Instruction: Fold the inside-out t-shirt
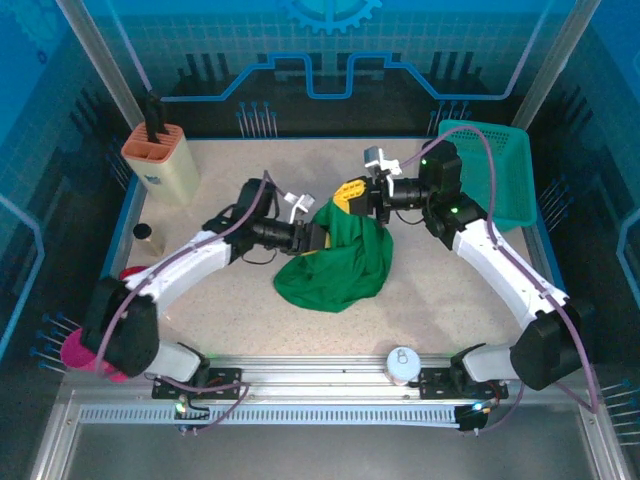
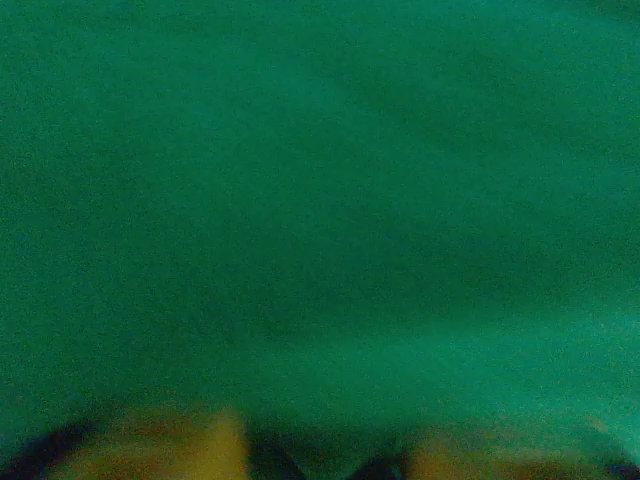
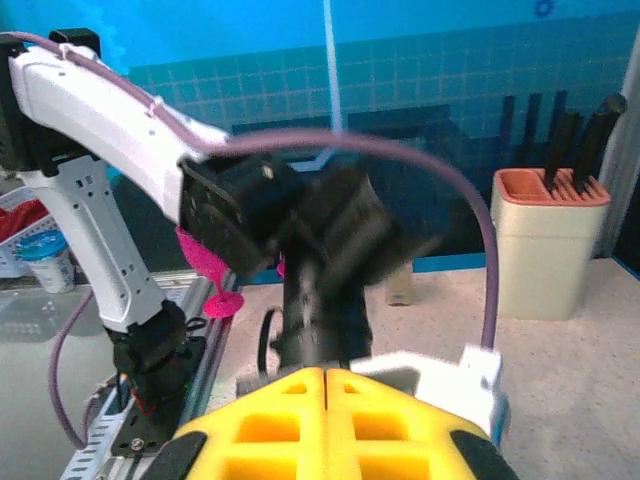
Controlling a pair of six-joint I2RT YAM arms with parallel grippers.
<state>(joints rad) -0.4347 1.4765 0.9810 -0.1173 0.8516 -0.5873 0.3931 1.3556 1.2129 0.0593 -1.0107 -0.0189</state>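
Observation:
The inside-out t-shirt [image 1: 340, 265] is a plain green bunch of cloth heaped in the middle of the table, its top rising to a peak. My right gripper [image 1: 350, 193] sits at that peak, and the cloth appears to hang from it. In the right wrist view its yellow jaws [image 3: 327, 372] are pressed flush together, and no cloth shows above them. My left gripper [image 1: 318, 238] pushes into the heap's left side. Green cloth [image 2: 320, 200] presses close over the left wrist camera. There the blurred yellow fingers [image 2: 190, 450] stand a little apart.
A beige knife block [image 1: 160, 160] stands at the back left. The teal mesh basket [image 1: 490, 180] is at the back right. A pink goblet [image 1: 75, 352] lies by the left arm's base. A small dark cup [image 1: 145, 233] is near the left edge, and a white cup [image 1: 402, 362] sits on the front rail.

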